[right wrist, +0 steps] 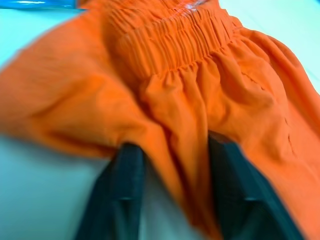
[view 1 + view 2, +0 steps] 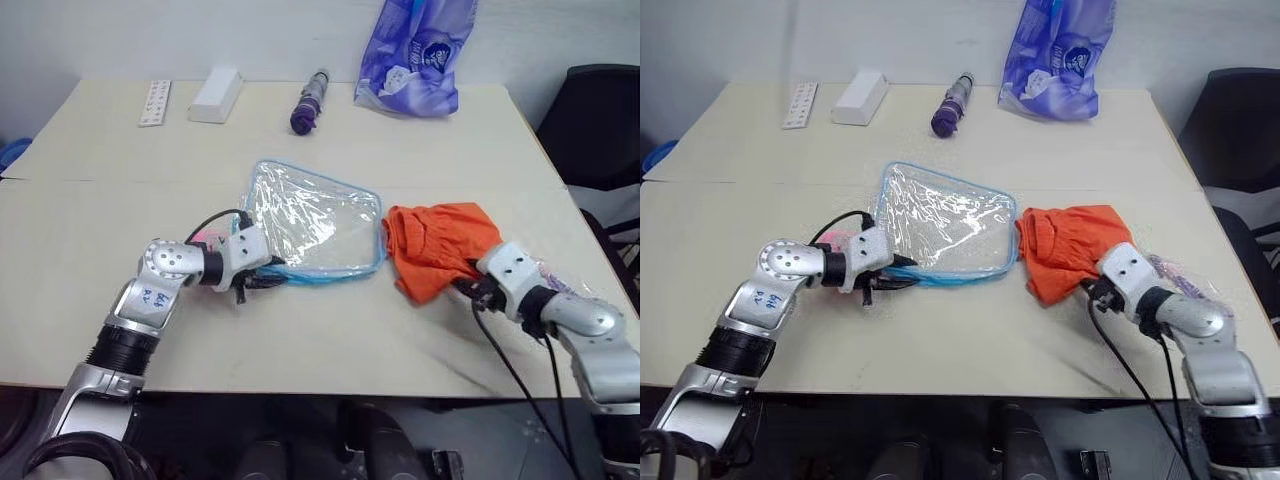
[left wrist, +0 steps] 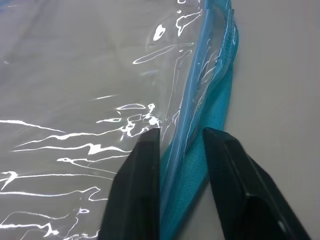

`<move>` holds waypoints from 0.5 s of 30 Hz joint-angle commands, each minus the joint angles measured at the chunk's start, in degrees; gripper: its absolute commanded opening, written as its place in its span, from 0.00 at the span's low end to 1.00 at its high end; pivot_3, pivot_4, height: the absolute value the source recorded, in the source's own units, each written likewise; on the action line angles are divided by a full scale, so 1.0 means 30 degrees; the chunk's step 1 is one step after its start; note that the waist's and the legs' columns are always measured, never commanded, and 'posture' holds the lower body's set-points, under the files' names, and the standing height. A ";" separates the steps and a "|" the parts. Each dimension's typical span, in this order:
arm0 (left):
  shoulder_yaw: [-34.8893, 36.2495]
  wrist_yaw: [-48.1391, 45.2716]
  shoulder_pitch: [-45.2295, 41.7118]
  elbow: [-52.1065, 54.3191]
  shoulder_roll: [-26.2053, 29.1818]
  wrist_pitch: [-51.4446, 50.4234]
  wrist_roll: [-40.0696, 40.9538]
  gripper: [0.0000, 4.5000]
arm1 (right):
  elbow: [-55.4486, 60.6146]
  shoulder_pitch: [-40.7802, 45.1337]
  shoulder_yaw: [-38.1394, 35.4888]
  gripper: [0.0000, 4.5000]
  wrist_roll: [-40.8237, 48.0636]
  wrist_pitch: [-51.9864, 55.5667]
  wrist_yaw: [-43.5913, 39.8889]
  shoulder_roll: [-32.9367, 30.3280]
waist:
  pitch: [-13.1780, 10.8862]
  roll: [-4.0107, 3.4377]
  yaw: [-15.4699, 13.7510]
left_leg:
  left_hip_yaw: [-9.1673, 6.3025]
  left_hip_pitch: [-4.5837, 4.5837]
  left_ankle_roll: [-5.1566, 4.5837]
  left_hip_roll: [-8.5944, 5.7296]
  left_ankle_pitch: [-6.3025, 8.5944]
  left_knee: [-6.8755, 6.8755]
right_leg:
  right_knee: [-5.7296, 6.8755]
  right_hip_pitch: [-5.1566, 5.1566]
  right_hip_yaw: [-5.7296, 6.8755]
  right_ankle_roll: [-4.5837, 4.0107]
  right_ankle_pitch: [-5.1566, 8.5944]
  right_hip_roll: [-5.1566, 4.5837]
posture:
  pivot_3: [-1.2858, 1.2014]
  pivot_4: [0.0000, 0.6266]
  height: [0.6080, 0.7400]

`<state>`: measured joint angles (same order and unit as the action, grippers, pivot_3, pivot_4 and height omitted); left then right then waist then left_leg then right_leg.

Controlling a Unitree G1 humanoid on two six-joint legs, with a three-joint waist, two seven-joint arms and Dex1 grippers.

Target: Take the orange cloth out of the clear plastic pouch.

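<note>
Left end effector (image 3: 181, 150) part-open astride clear plastic pouch (image 2: 310, 222) trim; right (image 1: 172, 165) likewise around orange cloth (image 2: 440, 245).

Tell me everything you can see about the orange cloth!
The orange cloth is soft, bright fabric with a gathered stretchy band and many folds. It lies crumpled on the table, out of the clear plastic pouch and just beside its edge. The right hand has its fingers apart around one fold.

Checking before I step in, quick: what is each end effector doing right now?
Left end effector: open, fingers astride the pouch's blue zipper edge, not clamped.
Right end effector: open, a fold of the cloth between its fingers.
</note>
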<state>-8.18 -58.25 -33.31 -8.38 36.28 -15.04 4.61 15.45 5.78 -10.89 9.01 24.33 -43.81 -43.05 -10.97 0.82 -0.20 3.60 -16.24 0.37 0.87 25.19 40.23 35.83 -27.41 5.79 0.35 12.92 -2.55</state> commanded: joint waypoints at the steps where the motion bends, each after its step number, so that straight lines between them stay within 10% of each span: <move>1: 0.2001 0.0057 -0.0314 0.1028 0.0453 -0.1940 0.1826 0.63 | 0.3178 -0.0787 -0.2994 0.69 0.3144 0.2807 -0.1326 -0.1154 | 0.0000 0.0000 0.0039 | -0.0016 -0.0010 -0.0001 0.0001 0.0001 -0.0013 | -0.0001 0.0012 -0.0008 0.0000 0.0000 0.0002 | 0.52 0.24 1.00; 6: 0.4667 -0.1613 0.0130 0.1864 0.2349 -0.3391 0.4460 0.98 | 0.5216 -0.4107 -0.8651 1.00 0.7579 0.6498 -0.4344 -0.2751 | -0.0001 0.0002 -0.0014 | -0.0054 -0.0002 0.0003 0.0011 0.0003 -0.0025 | -0.0013 0.0011 0.0003 0.0001 0.0000 0.0006 | 0.52 0.24 1.00; 15: 0.9750 -0.5538 0.3839 0.1316 0.7604 -0.4166 0.7582 0.98 | 0.3017 -0.9036 -1.5581 1.00 0.9255 0.7957 -0.6957 -0.3249 | 0.0000 0.0005 0.0035 | -0.0054 0.0021 0.0001 0.0015 0.0019 -0.0065 | -0.0100 0.0045 -0.0004 -0.0001 0.0004 0.0021 | 0.52 0.24 1.00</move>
<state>17.33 -73.60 -22.35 -4.86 57.65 -26.98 25.16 25.09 -21.41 -54.78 35.55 48.12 -64.80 -52.57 -10.97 0.83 -0.10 3.44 -16.16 0.36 0.90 25.26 40.04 35.50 -27.27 5.76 0.35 12.94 -2.49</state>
